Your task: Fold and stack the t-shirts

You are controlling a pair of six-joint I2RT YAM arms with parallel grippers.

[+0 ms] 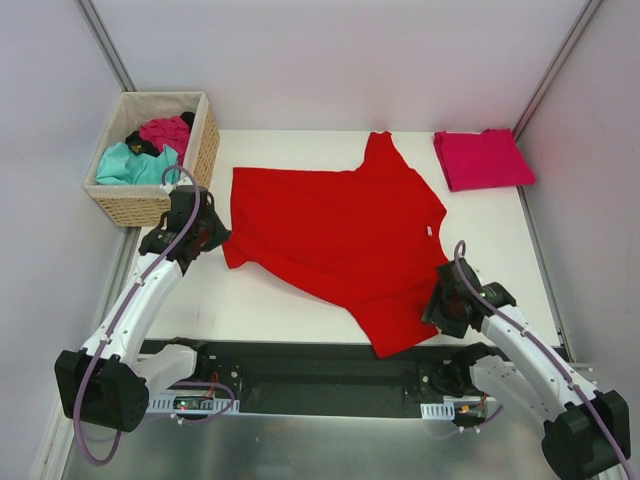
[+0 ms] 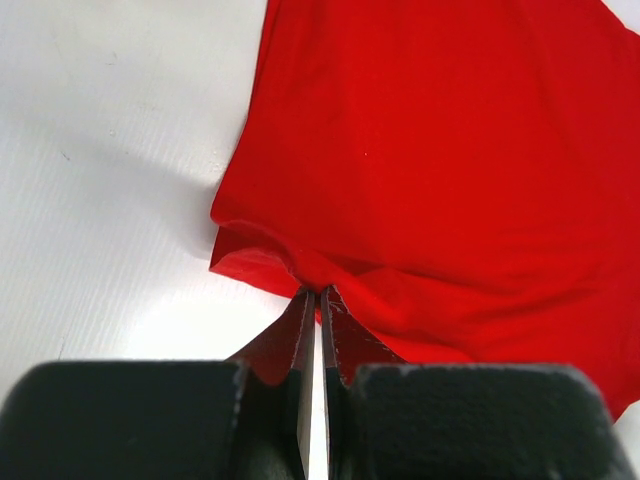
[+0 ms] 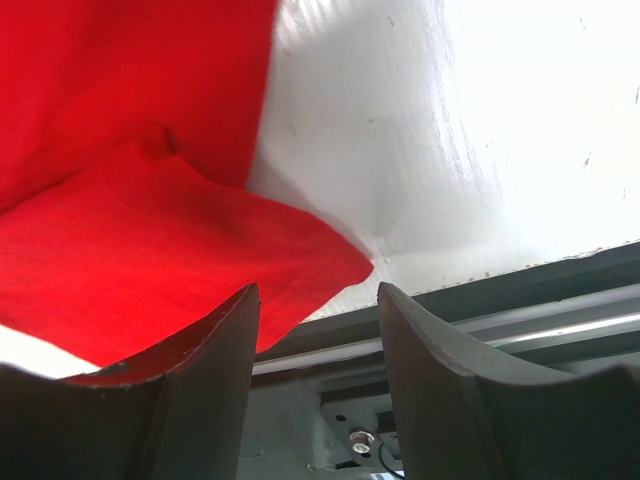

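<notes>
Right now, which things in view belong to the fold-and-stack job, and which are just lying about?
Job: red t-shirt spread on the table, left gripper shut on its edge, right gripper open at its corner; folded pink t-shirt; teal t-shirt, magenta t-shirt, black t-shirt, in the wicker basket.
Lying about: wicker basket; table.

Nothing legible; white tag (image 1: pixel 427 231) on the red t-shirt (image 1: pixel 330 240) is too small

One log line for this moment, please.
left fingers: shut on red shirt edge | right fingers: open beside its near corner | pink shirt: folded, far right
</notes>
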